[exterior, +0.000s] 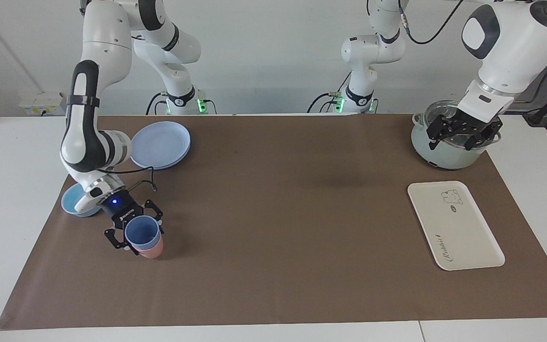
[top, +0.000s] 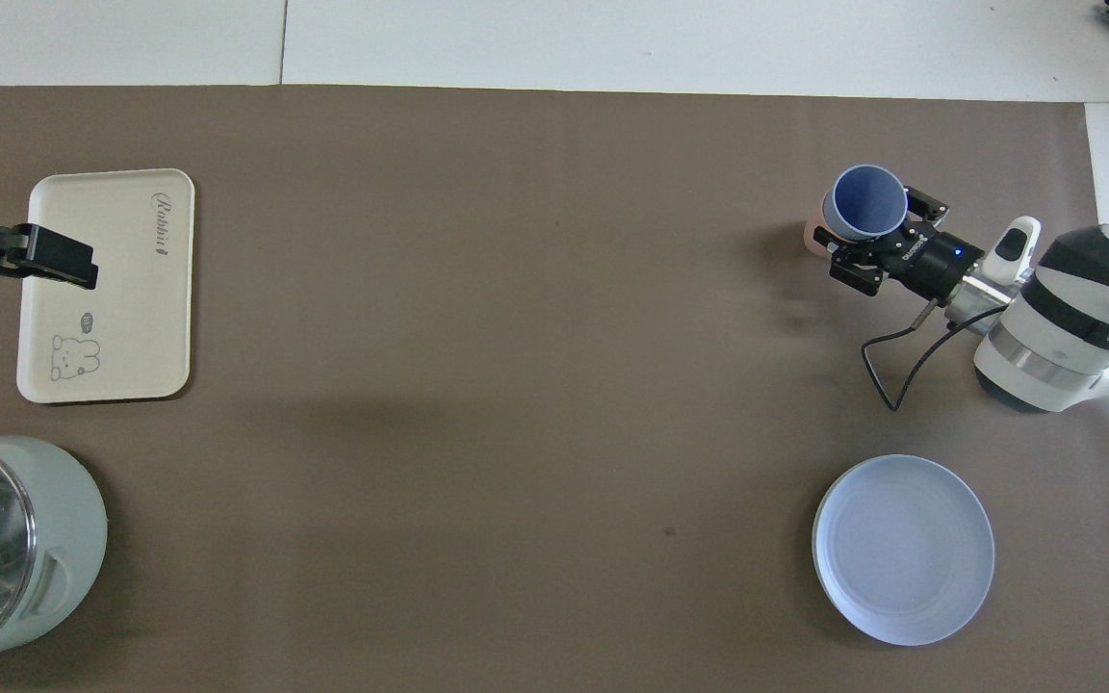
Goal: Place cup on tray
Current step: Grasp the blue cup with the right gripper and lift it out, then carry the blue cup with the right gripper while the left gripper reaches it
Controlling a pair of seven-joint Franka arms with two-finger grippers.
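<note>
Right end effector (exterior: 136,233) clamped on cup (exterior: 143,233) — pink cup (exterior: 152,250) touching; left end effector (exterior: 463,133) open over tray.

Robot lab: two white arms (exterior: 93,114) bolted at brown-covered table (exterior: 273,213), bare white wall, cabling.

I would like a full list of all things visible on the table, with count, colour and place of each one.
cup: 1, periwinkle blue, in the right gripper, over the pink cup
pink cup: 1, pink, held up with the blue cup, right arm's end
bowl: 1, light blue, beside the right arm's wrist
plate: 1, lilac-blue, nearer to the robots than the bowl
tray: 1, cream white, left arm's end
pot: 1, pale green, nearer to the robots than the tray
mat: 1, brown, covers the table
right gripper: shut on the cup
left gripper: open, waits over the tray
</note>
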